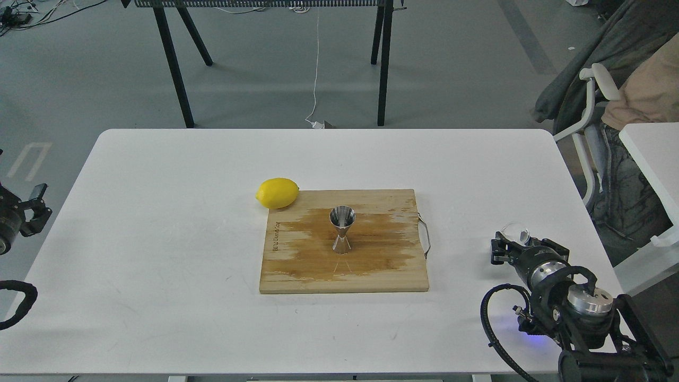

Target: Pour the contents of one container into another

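Observation:
The clear glass cup (515, 232) sits low over the table near its right edge, and my right gripper (517, 243) is shut on it. The steel hourglass jigger (342, 228) stands upright in the middle of the wooden cutting board (392, 270), far to the left of the cup. Around the jigger's base the board carries a dark wet stain. My left gripper (35, 206) hangs off the table's left edge, open and holding nothing.
A yellow lemon (277, 192) lies on the white table (159, 239), touching the board's far left corner. A metal handle (424, 236) sticks out of the board's right side. A chair with clothes (610, 106) stands beyond the table's right edge.

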